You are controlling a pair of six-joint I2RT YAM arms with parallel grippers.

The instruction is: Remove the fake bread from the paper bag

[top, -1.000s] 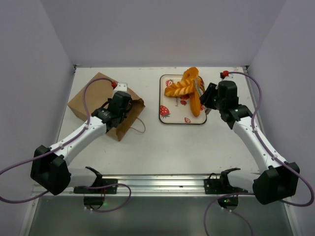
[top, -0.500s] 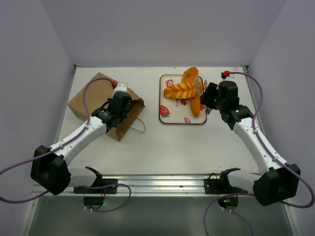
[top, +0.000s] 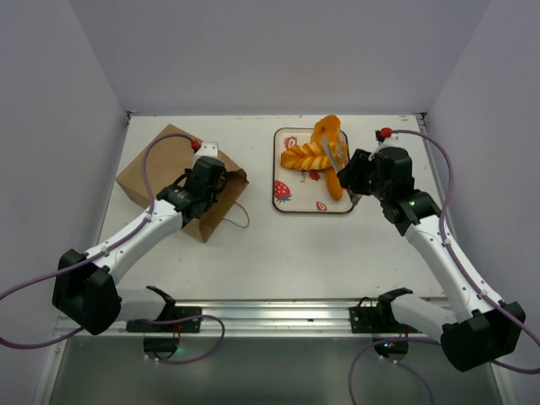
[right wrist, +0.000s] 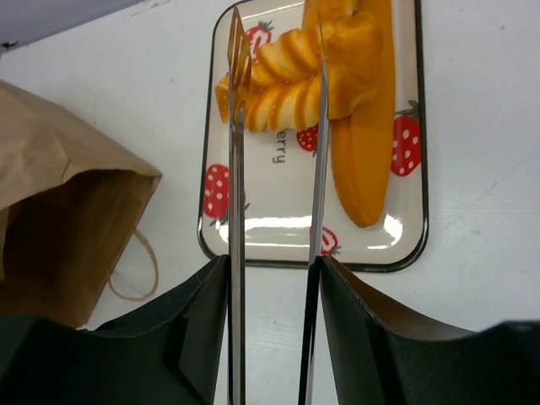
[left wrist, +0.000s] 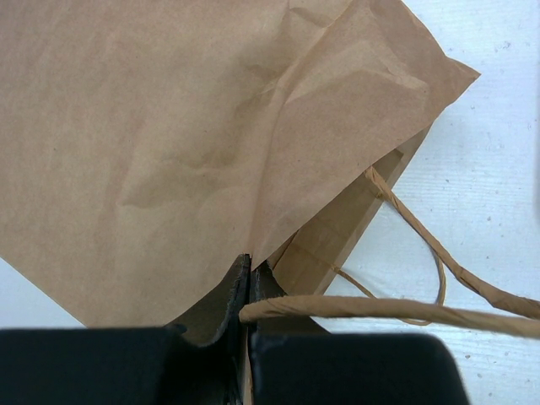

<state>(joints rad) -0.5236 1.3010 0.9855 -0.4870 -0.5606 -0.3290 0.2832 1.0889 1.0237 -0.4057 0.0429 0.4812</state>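
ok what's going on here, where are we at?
Left claw is shut on the rim of the bag, which lies on its side. Right claw holds tongs, their tips apart above the bread lying on the tray. At least two loaves are out; whether any is left in the bag can't be seen.

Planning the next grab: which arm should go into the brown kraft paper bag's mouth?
Right. The right gripper holds the metal tongs, poised over the strawberry-print tray; the left gripper is shut on the edge of the brown paper bag, steadying it. Its contents are hidden.
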